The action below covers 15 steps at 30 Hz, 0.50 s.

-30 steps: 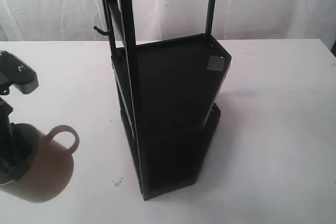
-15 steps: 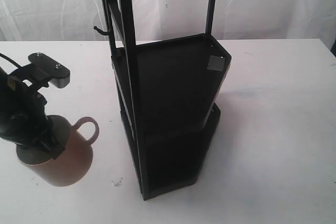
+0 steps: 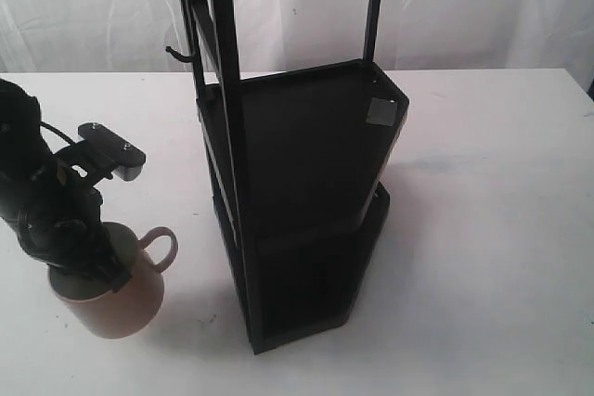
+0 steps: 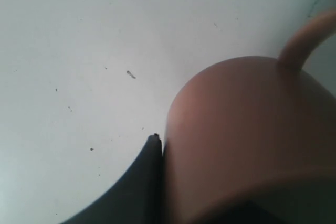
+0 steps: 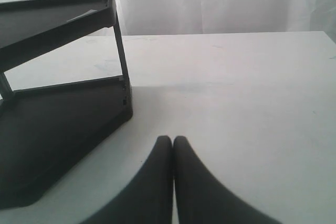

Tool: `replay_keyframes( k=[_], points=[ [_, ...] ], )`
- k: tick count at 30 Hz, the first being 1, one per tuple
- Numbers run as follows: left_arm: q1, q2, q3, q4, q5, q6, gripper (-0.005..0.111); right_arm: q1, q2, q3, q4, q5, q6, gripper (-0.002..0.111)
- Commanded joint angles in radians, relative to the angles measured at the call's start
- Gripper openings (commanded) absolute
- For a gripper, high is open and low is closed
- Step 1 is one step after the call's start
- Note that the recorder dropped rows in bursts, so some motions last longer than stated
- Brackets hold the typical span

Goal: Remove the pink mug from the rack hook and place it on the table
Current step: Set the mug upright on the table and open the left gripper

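The pink mug [image 3: 116, 294] stands upright, low at the left of the table [image 3: 483, 229], its loop handle turned towards the rack; whether its base touches the top I cannot tell. My left gripper [image 3: 96, 269] is shut on its rim. In the left wrist view one black finger [image 4: 147, 182] presses the outer wall of the pink mug [image 4: 241, 140], and the other finger is hidden. The rack hook [image 3: 176, 53] juts bare from the rack's upper left side. My right gripper [image 5: 172, 141] is shut on nothing above the table [image 5: 252, 103], out of the exterior view.
The tall black rack [image 3: 306, 183] stands mid-table, just right of the mug, with its open shelves [image 5: 58, 114] close to my right gripper. White curtains hang behind the table's far edge.
My left gripper has carried the mug rightwards from the left edge and down towards the tabletop. The rack and the right arm have not moved.
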Motion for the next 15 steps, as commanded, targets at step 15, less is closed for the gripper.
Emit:
replay_keyframes(
  k=[15],
  points=[
    [0.004, 0.078, -0.004, -0.004, -0.061, -0.036, 0.001, -0.009, -0.006, 0.005, 0.000, -0.006, -0.005, 0.000]
  ],
)
